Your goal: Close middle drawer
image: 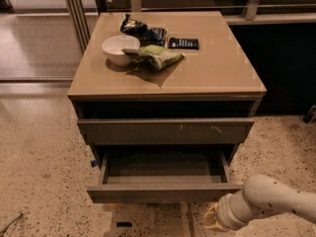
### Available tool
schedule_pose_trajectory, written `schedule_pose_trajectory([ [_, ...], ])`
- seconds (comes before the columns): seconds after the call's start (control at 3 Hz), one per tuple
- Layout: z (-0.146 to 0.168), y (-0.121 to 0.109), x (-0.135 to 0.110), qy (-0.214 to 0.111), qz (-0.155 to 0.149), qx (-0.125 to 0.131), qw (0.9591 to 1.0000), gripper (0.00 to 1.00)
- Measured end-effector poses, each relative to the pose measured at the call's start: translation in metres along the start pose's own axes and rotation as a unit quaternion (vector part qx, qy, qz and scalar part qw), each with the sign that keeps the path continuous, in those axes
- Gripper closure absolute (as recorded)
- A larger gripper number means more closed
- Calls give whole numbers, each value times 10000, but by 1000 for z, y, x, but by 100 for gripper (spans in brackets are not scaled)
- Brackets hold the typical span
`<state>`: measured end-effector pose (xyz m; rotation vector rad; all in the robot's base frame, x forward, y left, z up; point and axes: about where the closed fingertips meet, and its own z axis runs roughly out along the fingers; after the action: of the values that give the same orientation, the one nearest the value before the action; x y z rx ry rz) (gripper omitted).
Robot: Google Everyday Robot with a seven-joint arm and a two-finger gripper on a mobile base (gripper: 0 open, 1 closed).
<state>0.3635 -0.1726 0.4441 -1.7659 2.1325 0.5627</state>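
The middle drawer stands pulled well out of the grey-brown cabinet. Its plain flat front faces me and its dark box interior holds nothing that I can see. Above it, a similar drawer front with small pale scratch marks sits slightly out from the cabinet. My gripper is at the lower right on the end of the white arm. It sits just below and in front of the right end of the middle drawer's front, close to the floor. Whether it touches the front does not show.
On the cabinet top lie a white bowl, a green snack bag, a dark snack bag and a small black packet. Speckled floor surrounds the cabinet. A dark counter base stands at the right.
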Motion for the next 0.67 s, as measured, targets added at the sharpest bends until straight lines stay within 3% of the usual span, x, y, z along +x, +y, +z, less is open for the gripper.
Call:
schedule_pose_trajectory([
  [0.33,2,0,4,116,-131,94,9998,100],
  [0.67,13,-6,19,175,-510,490,9973,100],
])
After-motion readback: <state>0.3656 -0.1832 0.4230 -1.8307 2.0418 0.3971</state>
